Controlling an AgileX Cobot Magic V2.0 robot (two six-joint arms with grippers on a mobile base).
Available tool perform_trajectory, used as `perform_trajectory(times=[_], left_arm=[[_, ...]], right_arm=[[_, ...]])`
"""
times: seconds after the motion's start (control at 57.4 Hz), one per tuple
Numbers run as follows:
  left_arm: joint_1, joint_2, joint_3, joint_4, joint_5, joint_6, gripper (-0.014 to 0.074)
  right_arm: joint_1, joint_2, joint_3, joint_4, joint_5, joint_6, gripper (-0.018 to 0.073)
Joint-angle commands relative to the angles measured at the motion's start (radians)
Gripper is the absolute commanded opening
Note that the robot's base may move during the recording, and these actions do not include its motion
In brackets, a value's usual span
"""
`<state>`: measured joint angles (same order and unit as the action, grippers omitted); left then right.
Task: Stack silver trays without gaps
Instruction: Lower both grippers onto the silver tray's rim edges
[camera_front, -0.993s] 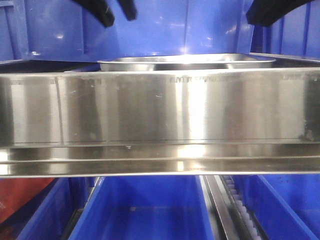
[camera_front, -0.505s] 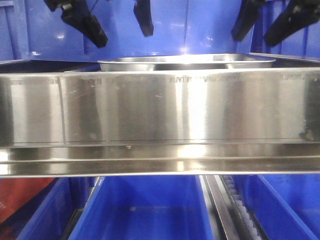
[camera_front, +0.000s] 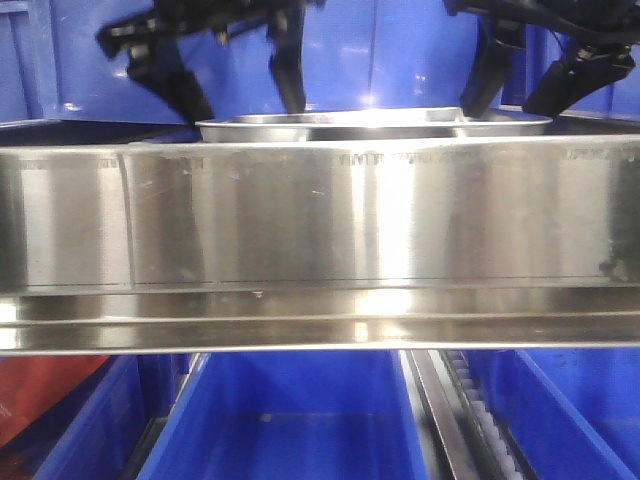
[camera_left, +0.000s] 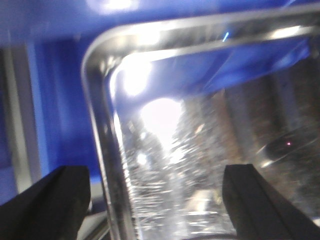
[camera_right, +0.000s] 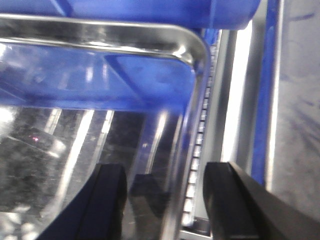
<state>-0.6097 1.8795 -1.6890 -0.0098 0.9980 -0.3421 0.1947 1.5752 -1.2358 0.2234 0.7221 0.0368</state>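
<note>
A: Claws?
B: Both spread, nothing gripped: left claw (camera_left: 156, 190) straddles the tray (camera_front: 370, 125) at its left rim, right claw (camera_right: 166, 180) its right rim.
A: Why?
B: Likely to pinch both ends and lift level for nesting.
A: Tray where?
B: Behind beam (camera_front: 320, 220), before blue bins (camera_front: 420, 60).

I count one silver tray (camera_front: 375, 124) that I can make out, and two end effectors: the left end effector (camera_front: 238, 90) and the right end effector (camera_front: 520, 88). One steel beam (camera_front: 320, 215) crosses my front view, with three blue bins (camera_front: 290, 420) below it.
</note>
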Motion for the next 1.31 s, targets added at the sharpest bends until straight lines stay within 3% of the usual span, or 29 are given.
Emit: perform_trajectory(times=[0.0,0.819,1.185,1.29], left_arm=[[-0.006,0.004,-0.001,-0.001,0.008,-0.008,0.0446],[-0.006,0.004,-0.001,-0.001,0.009,-0.008,0.0440],[-0.006,0.004,-0.001,0.010,0.023,-0.008,0.0331],[-0.006,0.004,-0.001,0.010,0.028,-0.008,0.0298]], right_arm=[[0.003,0.000,-0.010,-0.018,-0.004,-0.003,0.0255],[0.003,0.000,-0.010,-0.018,0.015,-0.003,0.0255],[0.003,0.018,-0.010,-0.018,0.033,-0.003,0.0253],[0.003,0.023,-0.010,-0.018,0.042,-0.003,0.0189]])
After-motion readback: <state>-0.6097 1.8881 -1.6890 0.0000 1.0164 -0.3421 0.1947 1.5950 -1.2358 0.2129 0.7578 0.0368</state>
